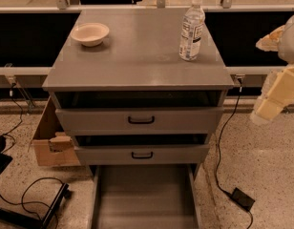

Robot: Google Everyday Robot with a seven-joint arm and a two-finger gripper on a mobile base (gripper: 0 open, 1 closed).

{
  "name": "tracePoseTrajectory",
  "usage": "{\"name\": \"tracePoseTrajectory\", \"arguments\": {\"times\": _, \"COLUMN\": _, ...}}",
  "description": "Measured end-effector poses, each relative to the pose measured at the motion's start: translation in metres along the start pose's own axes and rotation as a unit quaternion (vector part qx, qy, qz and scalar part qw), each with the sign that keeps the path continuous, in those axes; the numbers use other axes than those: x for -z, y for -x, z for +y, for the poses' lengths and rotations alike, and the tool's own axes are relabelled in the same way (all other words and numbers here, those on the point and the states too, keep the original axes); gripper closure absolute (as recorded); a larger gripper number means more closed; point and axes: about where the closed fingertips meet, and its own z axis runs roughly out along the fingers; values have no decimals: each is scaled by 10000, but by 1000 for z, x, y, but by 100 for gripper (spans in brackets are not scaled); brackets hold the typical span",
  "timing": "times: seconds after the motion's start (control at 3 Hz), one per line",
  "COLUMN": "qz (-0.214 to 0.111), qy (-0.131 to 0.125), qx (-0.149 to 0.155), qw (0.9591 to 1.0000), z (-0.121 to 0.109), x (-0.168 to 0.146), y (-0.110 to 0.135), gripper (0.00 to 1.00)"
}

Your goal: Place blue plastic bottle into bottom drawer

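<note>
The blue plastic bottle (191, 28) stands upright on the right rear part of the grey cabinet top (137, 61); it is clear, with a white cap and a white-and-bluish label. The bottom drawer (144, 197) is pulled out at floor level, a wide shallow grey tray with nothing showing in it. My gripper (275, 95) is at the right edge of the view, beside the cabinet and above the level of its top. It is well to the right of the bottle and holds nothing that I can see.
A small beige bowl (90, 34) sits on the cabinet top at the left rear. The two upper drawers (140, 120) with black handles are nearly shut. A cardboard box (49, 144) stands left of the cabinet. Cables and a power brick (242, 198) lie on the floor.
</note>
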Motion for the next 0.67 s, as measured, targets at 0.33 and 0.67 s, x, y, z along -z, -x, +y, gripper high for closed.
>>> {"name": "tracePoseTrajectory", "arguments": {"times": 0.33, "qz": -1129, "qy": -312, "qx": -531, "qw": 9917, "z": -38, "x": -15, "y": -6, "gripper": 0}}
{"name": "tracePoseTrajectory", "arguments": {"times": 0.67, "qz": -2346, "qy": -614, "qx": -725, "qw": 9674, "z": -79, "x": -36, "y": 4, "gripper": 0}}
